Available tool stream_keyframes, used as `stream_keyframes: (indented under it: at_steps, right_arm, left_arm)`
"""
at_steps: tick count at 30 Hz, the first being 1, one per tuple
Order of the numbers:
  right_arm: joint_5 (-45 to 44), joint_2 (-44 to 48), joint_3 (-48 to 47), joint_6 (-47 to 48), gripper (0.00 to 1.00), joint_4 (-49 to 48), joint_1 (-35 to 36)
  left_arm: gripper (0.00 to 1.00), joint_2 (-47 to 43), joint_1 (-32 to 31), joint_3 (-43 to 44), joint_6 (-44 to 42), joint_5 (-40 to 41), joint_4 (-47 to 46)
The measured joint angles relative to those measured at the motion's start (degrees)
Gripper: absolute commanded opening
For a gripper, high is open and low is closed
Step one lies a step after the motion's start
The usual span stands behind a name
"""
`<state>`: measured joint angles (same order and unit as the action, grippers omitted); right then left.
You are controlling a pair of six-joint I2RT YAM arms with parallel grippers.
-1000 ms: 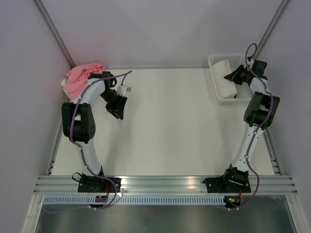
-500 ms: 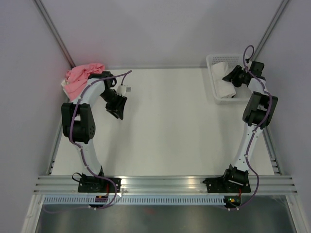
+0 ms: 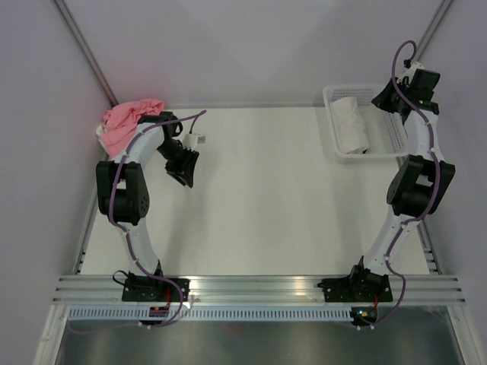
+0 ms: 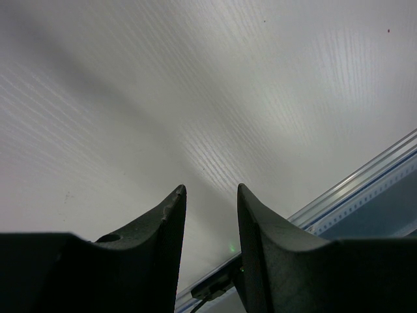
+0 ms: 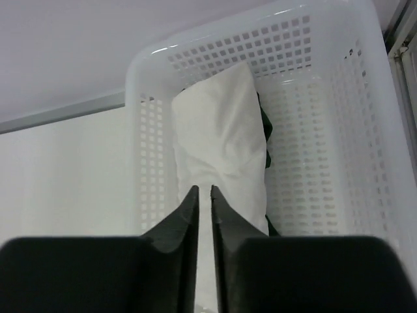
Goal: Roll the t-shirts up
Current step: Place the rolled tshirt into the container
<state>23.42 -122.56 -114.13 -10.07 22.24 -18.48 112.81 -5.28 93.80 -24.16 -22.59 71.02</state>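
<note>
A rolled white t-shirt (image 3: 351,125) lies in the white mesh basket (image 3: 332,93) at the back right. In the right wrist view the white roll (image 5: 221,137) rests on a dark green t-shirt (image 5: 263,120), of which only slivers show. A crumpled pink t-shirt (image 3: 129,120) is heaped in the back left corner, with a cream edge (image 3: 100,131) under it. My right gripper (image 3: 379,99) (image 5: 203,190) hangs above the basket, jaws almost together and empty. My left gripper (image 3: 185,170) (image 4: 208,192) hovers over bare table right of the pink heap, jaws apart and empty.
The basket rim (image 5: 260,26) stands against the back wall and the right rail. Grey walls close the back and both sides. An aluminium rail (image 3: 259,287) runs along the near edge, also seen in the left wrist view (image 4: 365,189).
My right arm has lifted up and back out of the basket, leaving the white roll inside. The left arm has not moved.
</note>
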Motion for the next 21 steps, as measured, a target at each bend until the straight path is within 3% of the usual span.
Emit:
stream_keyframes:
  at_steps: [3,13,21]
  right_arm:
    - [0.0,5.3,5.6,0.9,0.00,-1.0,0.7]
    - [-1.3,2.4,21.0,-0.7,0.00,-1.6,2.5]
    - [-0.5,-1.8,20.2,-3.0,0.00,-2.1,1.8]
  left_arm:
    - [0.43,0.0,0.0,0.0,0.0,0.0,0.0]
    - [0.43,0.0,0.0,0.0,0.1,0.0,-0.1]
    - [0.43,0.0,0.0,0.0,0.2,0.0,-0.2]
